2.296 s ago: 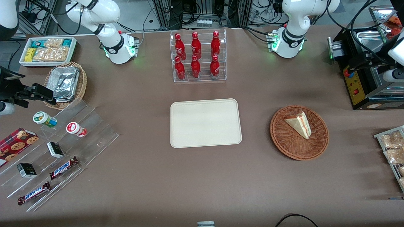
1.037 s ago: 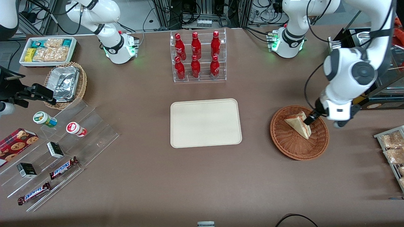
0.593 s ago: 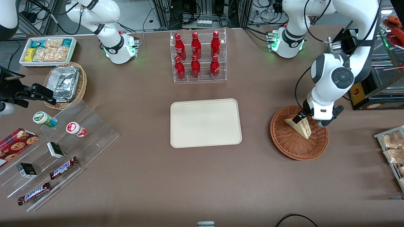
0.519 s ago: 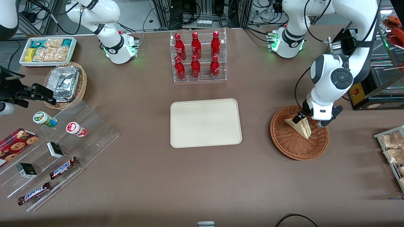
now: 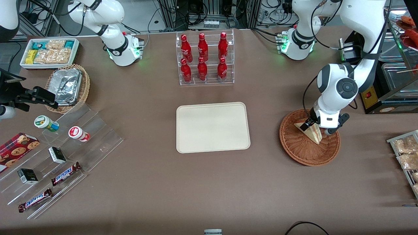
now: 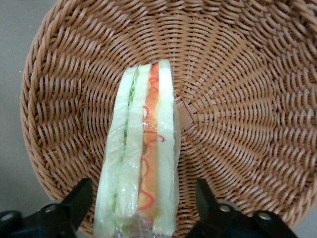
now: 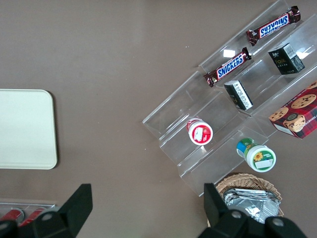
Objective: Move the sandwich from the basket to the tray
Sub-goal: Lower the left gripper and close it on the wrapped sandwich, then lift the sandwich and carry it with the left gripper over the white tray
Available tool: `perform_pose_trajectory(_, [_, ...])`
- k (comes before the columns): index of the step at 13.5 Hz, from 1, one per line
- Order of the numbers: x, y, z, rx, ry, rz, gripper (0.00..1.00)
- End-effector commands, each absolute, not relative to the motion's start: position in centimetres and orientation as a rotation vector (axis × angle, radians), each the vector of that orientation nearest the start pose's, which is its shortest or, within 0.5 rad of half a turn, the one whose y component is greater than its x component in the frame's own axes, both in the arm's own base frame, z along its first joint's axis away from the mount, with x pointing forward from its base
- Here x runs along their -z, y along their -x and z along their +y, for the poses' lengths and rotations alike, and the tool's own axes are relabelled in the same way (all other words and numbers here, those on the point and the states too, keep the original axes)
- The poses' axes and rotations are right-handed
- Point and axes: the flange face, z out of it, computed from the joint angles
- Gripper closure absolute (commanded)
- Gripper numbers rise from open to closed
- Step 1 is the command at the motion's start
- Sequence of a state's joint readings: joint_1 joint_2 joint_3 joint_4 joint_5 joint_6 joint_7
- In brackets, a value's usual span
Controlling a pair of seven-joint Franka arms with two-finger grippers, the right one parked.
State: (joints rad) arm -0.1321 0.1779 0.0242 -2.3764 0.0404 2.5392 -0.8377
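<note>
The sandwich [image 5: 314, 133], a pale wedge with red and green layers, lies in the reddish-brown wicker basket [image 5: 307, 154] toward the working arm's end of the table. My left gripper [image 5: 309, 126] is down in the basket over the wedge's thick end. In the left wrist view the sandwich [image 6: 143, 168] stands on edge, wrapped in clear film, between the two black fingers [image 6: 79, 201]. The gripper [image 6: 143, 210] is open, with a gap on each side of the bread, and the basket [image 6: 237, 99] fills the background. The cream tray [image 5: 213, 112] sits bare at the table's middle.
A clear rack of red bottles [image 5: 205, 58] stands farther from the camera than the tray. A black appliance [image 5: 372, 94] and a rack of snack packets [image 5: 406, 153] flank the basket. A stepped acrylic stand [image 5: 65, 153], foil-lined tan basket [image 5: 68, 86] and white bin [image 5: 49, 52] lie toward the parked arm's end.
The left arm swung in from the working arm's end and came down over the basket. Its open gripper moved from the sandwich's upper edge to straddle the wedge; the sandwich has not moved.
</note>
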Motion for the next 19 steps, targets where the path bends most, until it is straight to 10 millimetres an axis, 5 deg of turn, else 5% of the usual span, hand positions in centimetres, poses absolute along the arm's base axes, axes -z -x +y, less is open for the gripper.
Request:
perform_pose_trajectory(1, [-24.8, -50.2, -5.2, 0.025, 2.917, -1.072, 1.00])
perform_pose_trajectory(5, [-28.0, -50.7, -4.0, 0.025, 2.901, -1.057, 1.00])
perform_pose_trajectory(9, [-38.1, -54.0, -4.3, -0.106, 2.788, -0.958, 1.00])
perform_pose_trajectory(15, [-49.1, -55.1, -18.0, -0.174, 2.946, -0.801, 1.00])
perform_pose_trajectory(19, [-48.7, -54.7, -28.5, -0.227, 3.072, -0.615, 1.00])
